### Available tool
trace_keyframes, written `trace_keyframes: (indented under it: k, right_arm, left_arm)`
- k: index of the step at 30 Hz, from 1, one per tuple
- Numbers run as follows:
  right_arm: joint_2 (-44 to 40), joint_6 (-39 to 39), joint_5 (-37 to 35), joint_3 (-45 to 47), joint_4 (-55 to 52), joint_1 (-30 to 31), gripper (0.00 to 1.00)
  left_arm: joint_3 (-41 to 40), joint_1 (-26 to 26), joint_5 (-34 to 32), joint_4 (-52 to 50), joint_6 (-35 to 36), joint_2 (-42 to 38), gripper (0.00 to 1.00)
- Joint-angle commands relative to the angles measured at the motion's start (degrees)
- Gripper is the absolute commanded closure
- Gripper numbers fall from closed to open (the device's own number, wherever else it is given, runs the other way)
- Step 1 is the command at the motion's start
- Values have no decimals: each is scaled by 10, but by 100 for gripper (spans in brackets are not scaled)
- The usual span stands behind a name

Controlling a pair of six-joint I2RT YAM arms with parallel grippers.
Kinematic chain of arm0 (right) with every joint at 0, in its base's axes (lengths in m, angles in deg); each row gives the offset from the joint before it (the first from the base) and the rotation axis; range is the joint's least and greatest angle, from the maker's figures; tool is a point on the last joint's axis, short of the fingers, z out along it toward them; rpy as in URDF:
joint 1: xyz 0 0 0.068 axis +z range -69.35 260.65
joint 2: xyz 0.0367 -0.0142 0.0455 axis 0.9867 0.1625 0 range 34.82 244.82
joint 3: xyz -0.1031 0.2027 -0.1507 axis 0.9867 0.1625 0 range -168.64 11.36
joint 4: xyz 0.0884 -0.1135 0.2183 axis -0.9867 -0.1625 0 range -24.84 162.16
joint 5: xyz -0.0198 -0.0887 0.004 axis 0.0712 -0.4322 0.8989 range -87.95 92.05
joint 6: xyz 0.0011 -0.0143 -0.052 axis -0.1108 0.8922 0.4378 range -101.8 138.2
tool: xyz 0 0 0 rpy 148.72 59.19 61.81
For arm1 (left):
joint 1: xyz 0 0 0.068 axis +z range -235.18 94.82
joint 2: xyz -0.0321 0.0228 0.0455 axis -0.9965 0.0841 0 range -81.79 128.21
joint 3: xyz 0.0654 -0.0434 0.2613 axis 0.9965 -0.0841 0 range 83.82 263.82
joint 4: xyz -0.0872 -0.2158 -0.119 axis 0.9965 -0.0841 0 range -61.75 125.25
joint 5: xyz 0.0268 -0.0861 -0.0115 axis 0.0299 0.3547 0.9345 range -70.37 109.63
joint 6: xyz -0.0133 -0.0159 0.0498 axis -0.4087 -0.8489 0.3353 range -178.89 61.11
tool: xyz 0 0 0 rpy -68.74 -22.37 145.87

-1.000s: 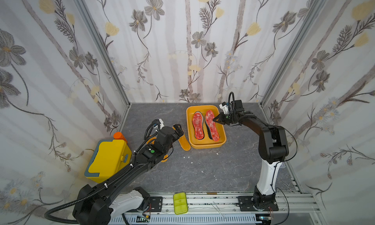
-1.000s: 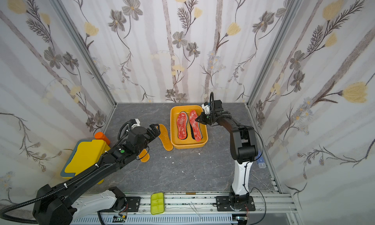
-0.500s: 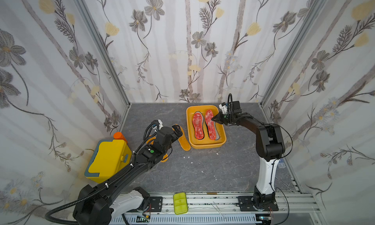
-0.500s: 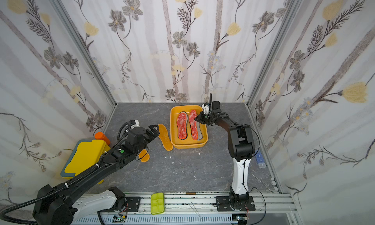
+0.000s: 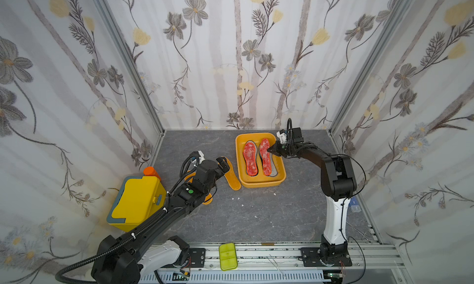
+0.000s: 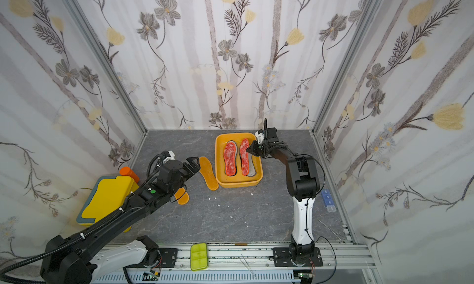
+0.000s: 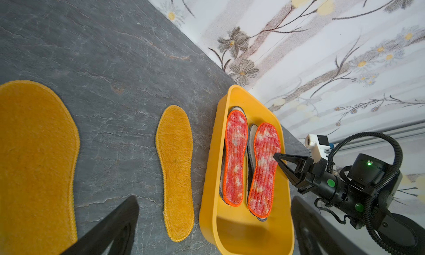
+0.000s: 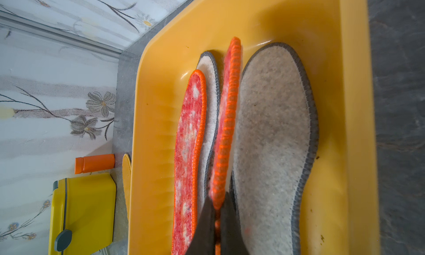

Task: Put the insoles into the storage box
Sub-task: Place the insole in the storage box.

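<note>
Insoles — four show inside the storage box (image 5: pixel 261 185), two lie outside it.

Red-orange insole (image 8: pixel 226 118): my right fingers (image 8: pixel 204 226) are pressed together on its stitched edge. In the right wrist view it stands almost on that edge. A second back it slanted across the box with a dark side showing. Now it runs parallel to the other red-orange one (image 5: pixel 250 158), so it is over its place. I judge it needs only laying flat and letting go.

Box contents: beneath the pinched insole lies a grey-white felt insole (image 8: pixel 273 138), flat on the box floor and mostly uncovered. A second felt one (image 8: pixel 210 81) peeks from under the other red-orange one. Black pair — cannot tell whether it lies at the bottom.

Outward: one orange-yellow insole (image 5: pixel 232 175) rests on the worktop (image 5: pixel 256 213) just beside the box's long wall. Its mate (image 7: pixel 34 161) is farther off, partly under my left arm. Left fingers (image 7: pixel 115 224) are spread wide, holding nothing, poised above the worktop near those two. By my reckoning they are what is left to collect.
</note>
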Motion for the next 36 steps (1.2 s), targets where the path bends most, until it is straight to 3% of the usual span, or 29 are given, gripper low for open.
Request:
trace_keyframes:
  k: [1,8,11,27,34,36]
  right_arm:
    - [2,6,-11,-7,-1,0,96]
    - [7,17,-17,-22,-21,1,92]
    - [5,19,-25,-23,-25,1,86]
    - [18,49,-57,-61,-79,14,78]
    - [26,52,-68,-71,-87,19,80]
    - [27,51,-70,-71,-87,19,84]
  left_arm:
    - [-2,2,-3,-1,6,-5,0]
    - [-3,3,-3,-1,5,-6,0]
    - [-2,3,-2,-2,4,-6,0]
    - [-2,4,-2,-4,3,-4,0]
    - [-3,3,-2,-4,2,-3,0]
    - [-3,4,-1,-5,3,-3,0]
